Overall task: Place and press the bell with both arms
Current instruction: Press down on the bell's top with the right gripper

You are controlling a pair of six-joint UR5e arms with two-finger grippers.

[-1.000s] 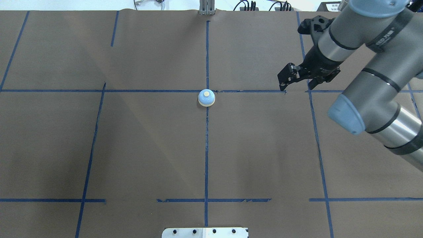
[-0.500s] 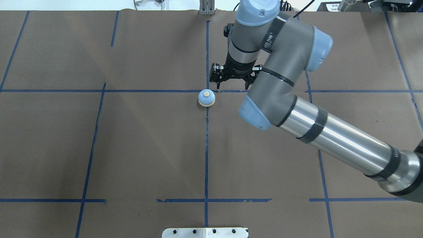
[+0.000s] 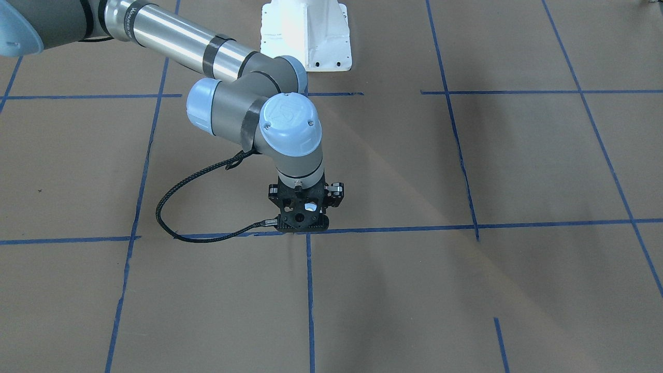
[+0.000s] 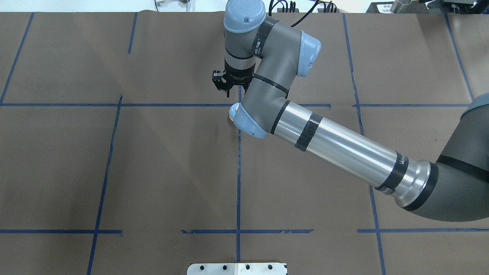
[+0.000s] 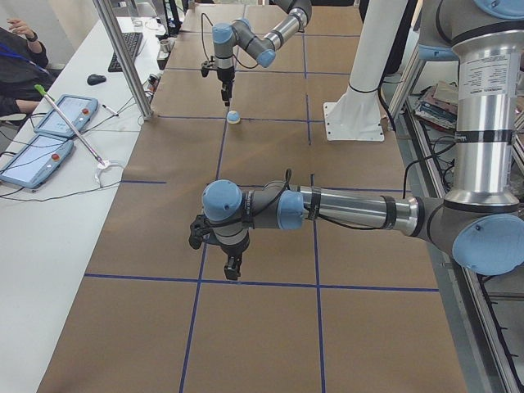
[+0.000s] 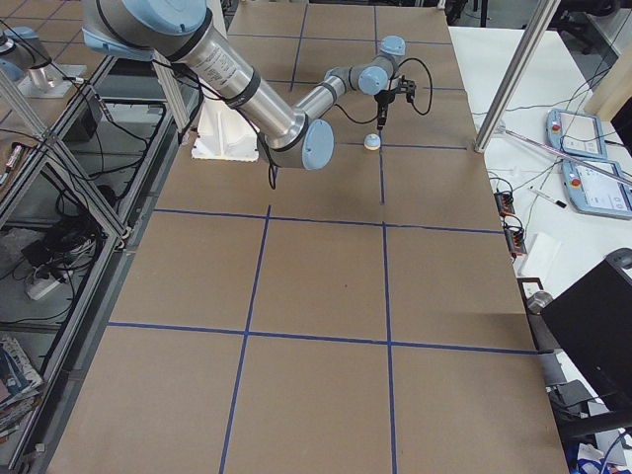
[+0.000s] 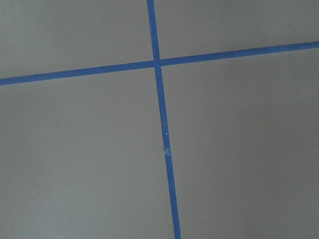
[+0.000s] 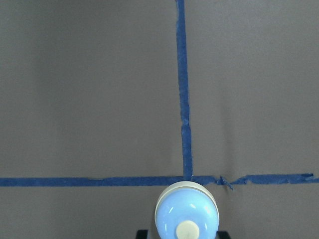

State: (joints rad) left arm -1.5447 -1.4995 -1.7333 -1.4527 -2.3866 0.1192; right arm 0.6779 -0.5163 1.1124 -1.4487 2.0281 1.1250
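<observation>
Resting upright on the brown paper-covered tabletop, the small light-blue dome-shaped bell with a cream button sits at a crossing of blue tape lines, midway between the left and right edges and somewhat nearer the far edge, so placing looks done. Pressing remains: the right arm's black two-finger hand hangs just above the bell, apparently not touching; whether it is open or closed I cannot tell. The left arm's black hand points down well apart, nearer the left edge, and its state is equally unreadable.

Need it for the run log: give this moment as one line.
bell: upright at tape cross | right gripper: over bell, gap visible, jaws unclear | left gripper: far from bell, jaws unclear
</observation>
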